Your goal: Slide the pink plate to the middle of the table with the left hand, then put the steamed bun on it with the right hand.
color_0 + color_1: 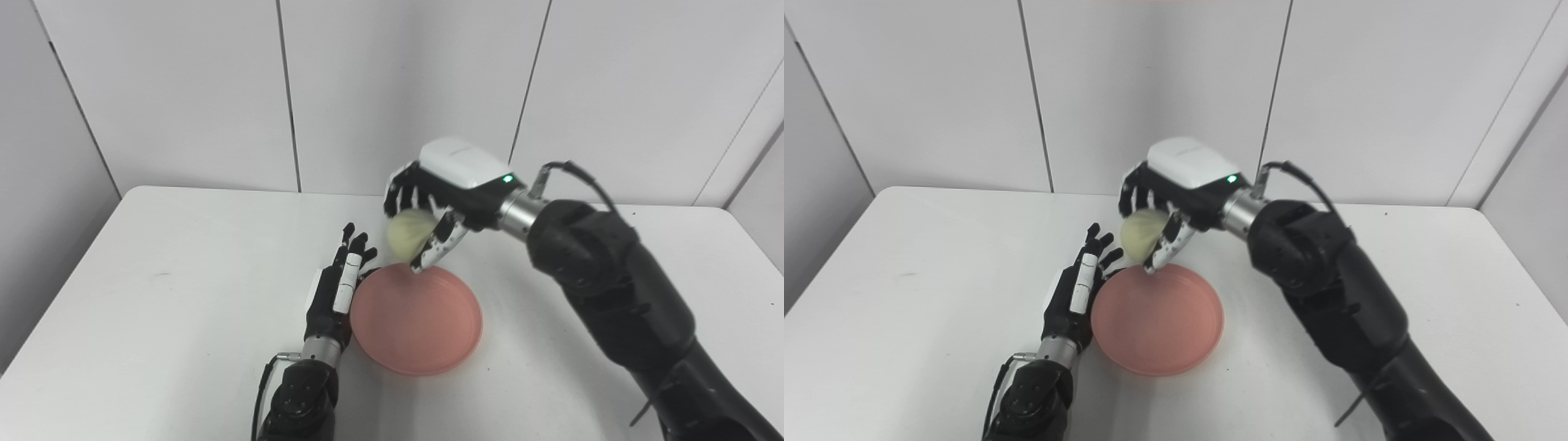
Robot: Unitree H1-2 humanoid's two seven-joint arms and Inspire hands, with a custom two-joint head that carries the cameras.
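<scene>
The pink plate point(416, 318) is lying flat on the white worktop point(153, 318), roughly at its middle and a little toward the near edge. Nothing is sitting on the plate.

The left robot hand point(339, 288) is resting on the worktop at the plate's 9 o'clock side, its edge lying right along the rim; whether it is actually touching the rim cannot be told. Its fingers point(355, 242) are stretched out straight and slightly apart, pointing toward 12 o'clock, and they are gripping nothing. Its dark forearm is coming in from the bottom edge, just left of the plate.

The right robot hand point(1176, 196) is hanging in the air above the plate's 12 o'clock rim, palm turned down and to the left. It is clamped on the steamed bun point(1139, 236), a pale yellowish-white ball held between the dark curled fingers at the far side and the thumb at the near side. The thumb tip is pointing down toward the rim at about 12 o'clock. The bun is sitting clear of the worktop and clear of the plate, above a spot just past the far rim, near the left robot hand's fingertips at about 11 o'clock from the plate's centre. The right arm is reaching in from the lower right corner, and a green light is glowing on the white back of the hand.
</scene>
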